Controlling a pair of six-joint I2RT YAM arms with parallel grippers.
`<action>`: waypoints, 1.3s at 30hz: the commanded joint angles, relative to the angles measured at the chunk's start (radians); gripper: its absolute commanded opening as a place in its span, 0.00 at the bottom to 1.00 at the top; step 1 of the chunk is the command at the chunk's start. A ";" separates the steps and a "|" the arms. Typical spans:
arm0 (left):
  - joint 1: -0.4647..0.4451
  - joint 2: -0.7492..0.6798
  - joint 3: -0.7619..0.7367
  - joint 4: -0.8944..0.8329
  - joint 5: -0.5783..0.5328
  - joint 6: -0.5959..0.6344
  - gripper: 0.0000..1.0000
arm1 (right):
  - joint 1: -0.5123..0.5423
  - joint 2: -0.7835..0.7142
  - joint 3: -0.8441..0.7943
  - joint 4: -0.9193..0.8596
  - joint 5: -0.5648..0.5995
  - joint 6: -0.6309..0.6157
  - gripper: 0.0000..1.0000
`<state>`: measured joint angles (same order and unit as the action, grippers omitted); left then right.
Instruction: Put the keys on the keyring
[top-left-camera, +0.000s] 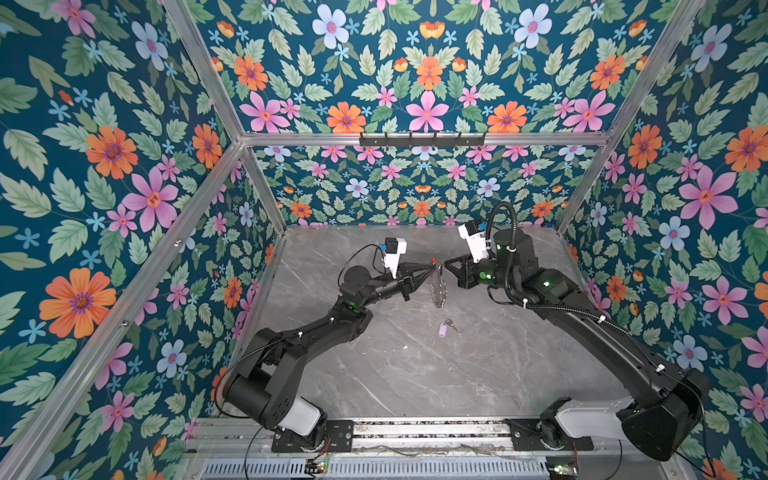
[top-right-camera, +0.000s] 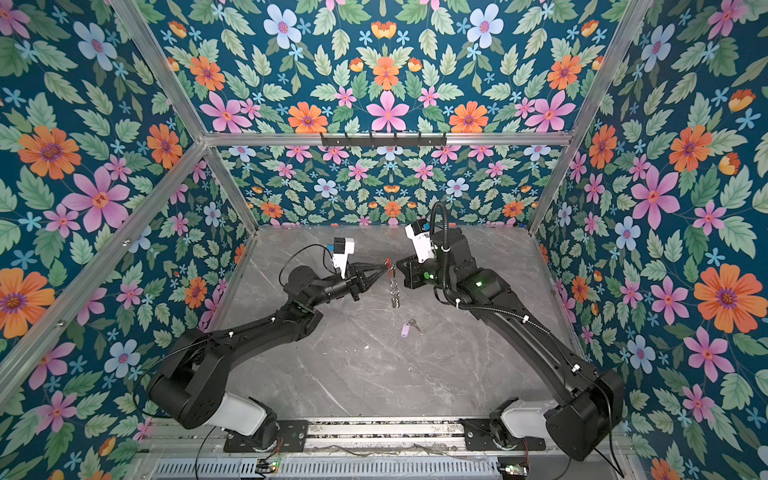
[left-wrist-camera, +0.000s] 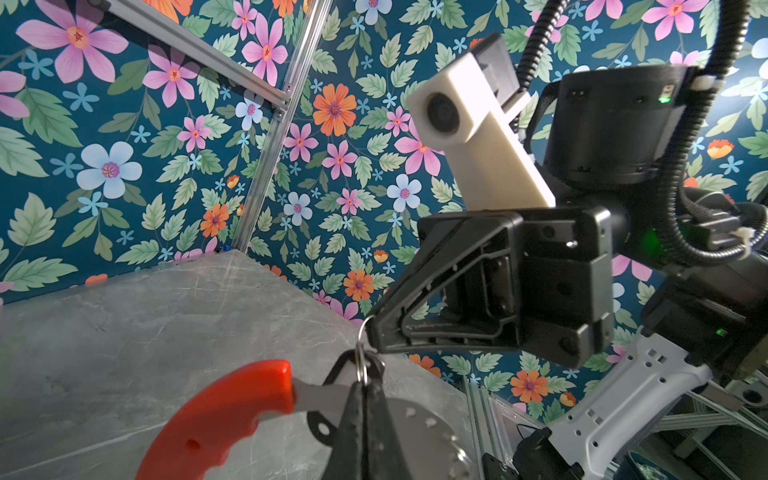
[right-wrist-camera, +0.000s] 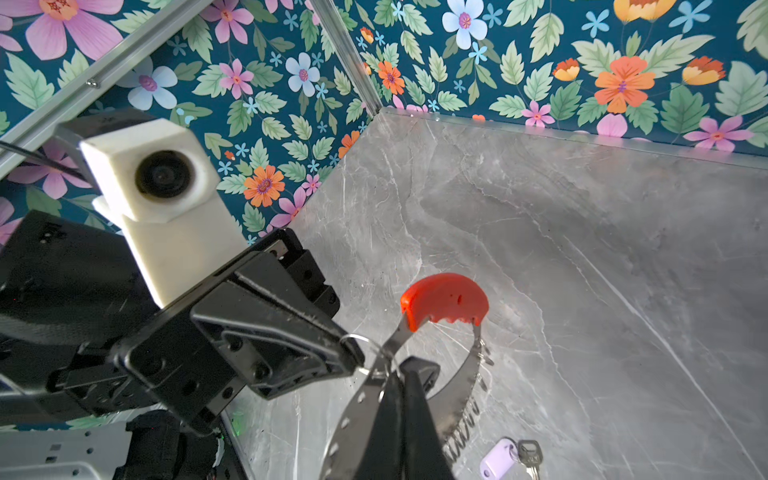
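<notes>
Your left end effector (top-left-camera: 433, 269) is clamped on the keyring (left-wrist-camera: 232, 411), holding it above mid-bench, likely so its rings dangle free. The right end effector (top-left-camera: 445, 263), closed, meets it at a small ring (left-wrist-camera: 364, 372). The lilac key (top-left-camera: 445, 329) lies on the bench (top-left-camera: 374, 374), just in front of the keyring.

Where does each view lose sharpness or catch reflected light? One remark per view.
In both top views the keyring is a tiny, smeared glint; in the left wrist view its red section and the left tool sit soft near the lens, with pale sheen on the table; the right wrist view shows the lilac-tagged key fairly crisp.
</notes>
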<state>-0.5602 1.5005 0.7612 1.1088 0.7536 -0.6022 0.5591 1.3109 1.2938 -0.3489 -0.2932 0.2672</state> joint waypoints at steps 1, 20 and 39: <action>0.002 -0.012 -0.023 0.183 -0.063 -0.018 0.00 | -0.004 -0.009 -0.015 0.000 0.006 0.019 0.00; -0.015 0.038 0.002 0.252 -0.071 -0.089 0.00 | -0.004 -0.032 -0.032 0.027 -0.016 0.040 0.16; -0.015 0.065 0.031 0.331 -0.019 -0.193 0.00 | -0.004 -0.004 0.059 0.059 -0.065 -0.037 0.38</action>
<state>-0.5758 1.5646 0.7845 1.3552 0.7231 -0.7597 0.5552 1.2968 1.3403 -0.3271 -0.3283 0.2478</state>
